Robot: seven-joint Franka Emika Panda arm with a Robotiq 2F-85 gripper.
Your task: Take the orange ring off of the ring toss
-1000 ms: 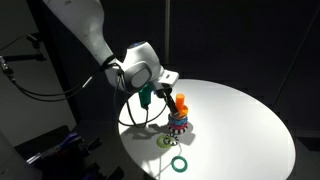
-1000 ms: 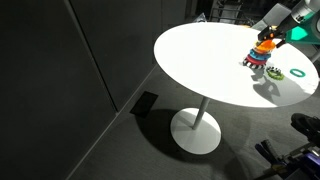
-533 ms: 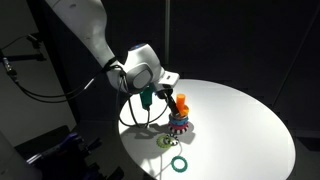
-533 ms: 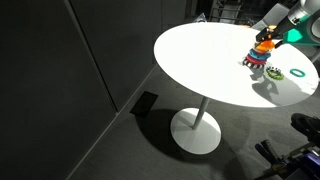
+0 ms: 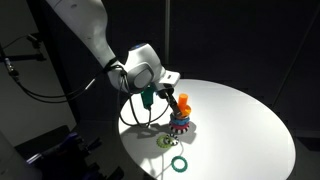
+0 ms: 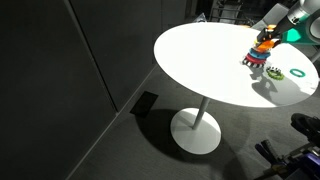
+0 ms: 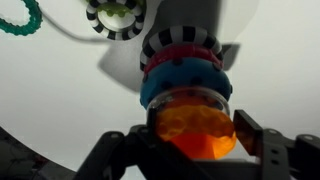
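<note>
Wrist view: the orange ring (image 7: 193, 122) sits lower centre of the frame, topmost on the ring toss (image 7: 180, 65). The gripper (image 7: 193, 142) is clamped on it, one finger each side. In an exterior view the toy (image 5: 179, 120) stands upright (ring flat, axis vertical). A green ring (image 7: 20, 20) lies upper left.

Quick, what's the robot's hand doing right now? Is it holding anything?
The gripper is closed on the orange ring, at the top of the ring toss.

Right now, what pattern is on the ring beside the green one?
Black-and-white stripes around a yellowish-green middle. The striped ring shows best in the wrist view.
</note>
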